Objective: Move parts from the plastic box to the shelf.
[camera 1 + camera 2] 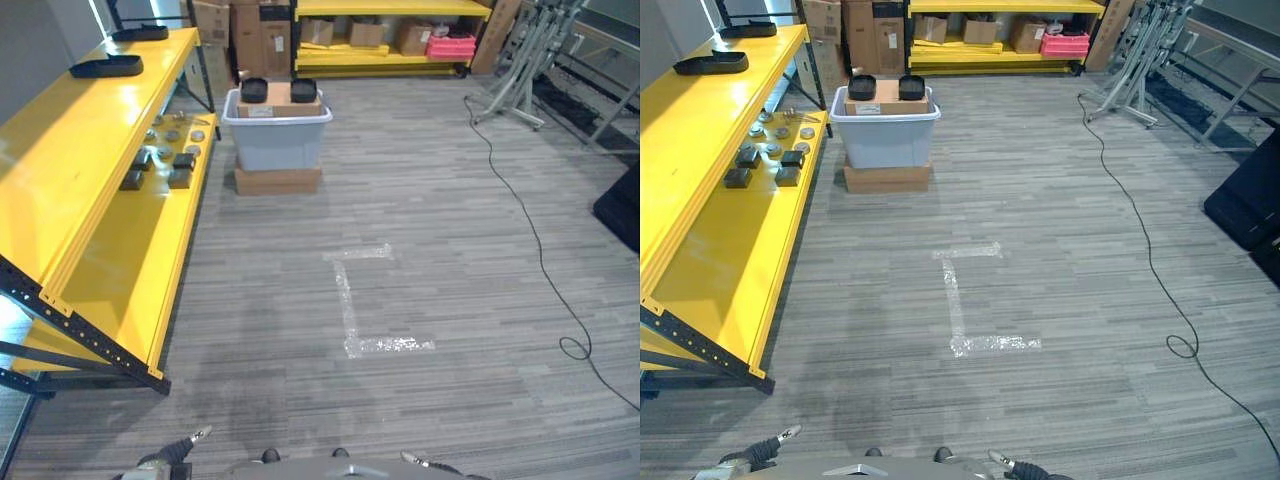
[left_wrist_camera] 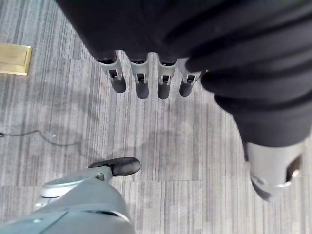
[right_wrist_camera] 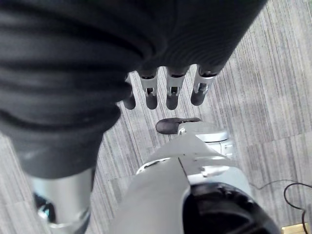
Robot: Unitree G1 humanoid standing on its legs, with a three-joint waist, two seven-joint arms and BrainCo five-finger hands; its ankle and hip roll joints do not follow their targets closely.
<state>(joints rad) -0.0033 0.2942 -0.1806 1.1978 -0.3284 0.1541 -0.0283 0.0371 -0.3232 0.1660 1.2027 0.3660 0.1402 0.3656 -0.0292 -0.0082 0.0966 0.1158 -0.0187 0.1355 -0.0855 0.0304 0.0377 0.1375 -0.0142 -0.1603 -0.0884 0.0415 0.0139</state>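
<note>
The grey plastic box [image 1: 276,138] stands on a flat brown cardboard carton [image 1: 277,181] on the grey striped carpet floor [image 1: 420,250], far ahead of the robot. Two black tray-like parts [image 1: 254,90] sit at its top, on a brown cardboard box [image 1: 279,99]. Just beside it, to the left, runs the long yellow metal shelf [image 1: 95,190]; its lower level carries a cluster of small dark blocks and round metal parts [image 1: 165,150], and its top level two black oval trays [image 1: 106,66].

Both hands hang low, well apart from box and shelf. The left hand [image 2: 146,78] holds nothing, its fingers straight in a row above bare carpet with the thumb apart. The right hand [image 3: 165,87] is likewise relaxed and empty.

White tape marks [image 1: 355,300] lie on the floor between the robot and the box. A second yellow rack [image 1: 385,35] with cardboard boxes and a pink crate stands at the back.
</note>
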